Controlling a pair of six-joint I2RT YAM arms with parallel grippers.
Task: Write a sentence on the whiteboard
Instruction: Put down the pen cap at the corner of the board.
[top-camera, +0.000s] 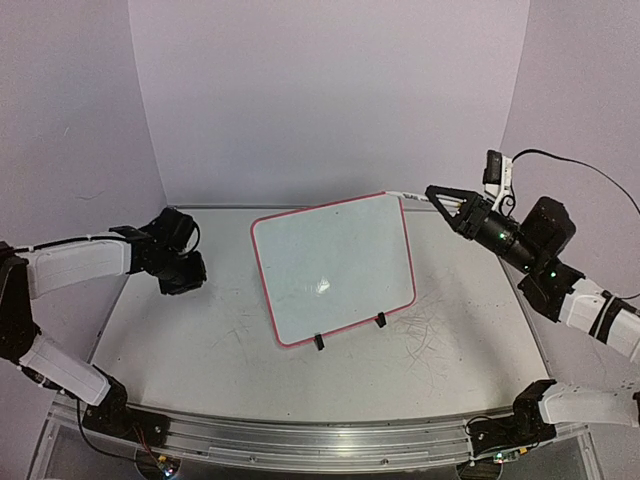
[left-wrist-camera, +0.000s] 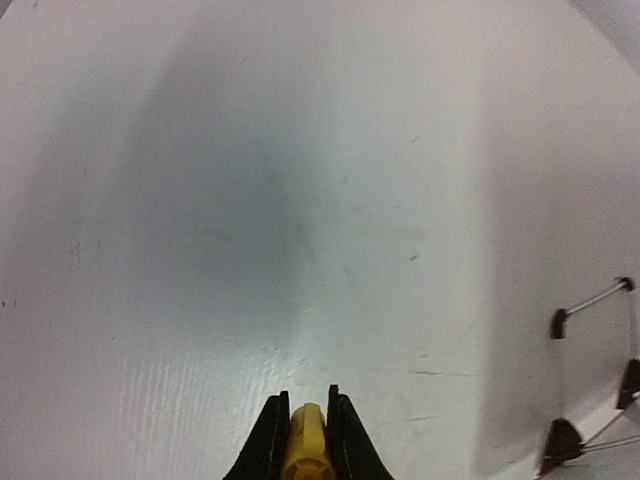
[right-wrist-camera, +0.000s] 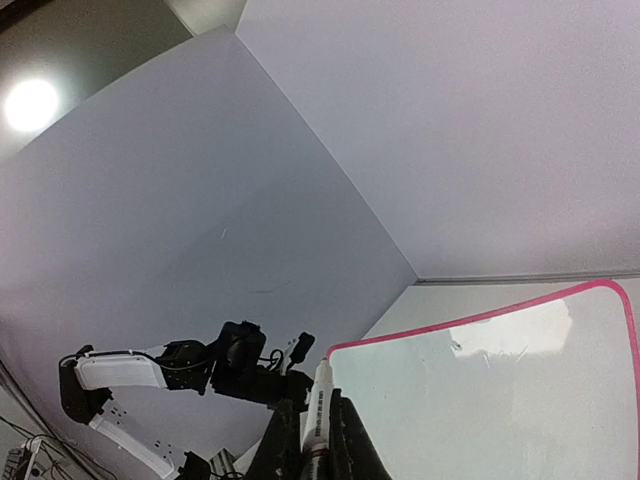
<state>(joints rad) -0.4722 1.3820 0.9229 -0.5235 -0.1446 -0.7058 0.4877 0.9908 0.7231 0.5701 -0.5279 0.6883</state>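
left fingers (left-wrist-camera: 306, 400): pressed in on a small yellow rounded plastic piece (left-wrist-camera: 305, 452), whose end showed between them. i could not tell what the piece was. they hung over the left part of the scuffed white desk (top-camera: 470, 340), well apart from the board, and looked down on bare surface.

board: the rectangular glossy white whiteboard with thin pink-red frame (top-camera: 335, 268) stood mid-desk. it leaned back on two small black clip feet (top-camera: 319, 342), and its right side was turned further from me than its left.

right fingers (right-wrist-camera: 318, 405): pinched a slim white marker with grey print on the barrel (right-wrist-camera: 320, 390). they were raised at the board's upper right corner, with the marker pointing left toward that corner. i could not tell whether its tip touched the frame.

from the right wrist view, my left arm (right-wrist-camera: 170, 368) showed to the left of the board.
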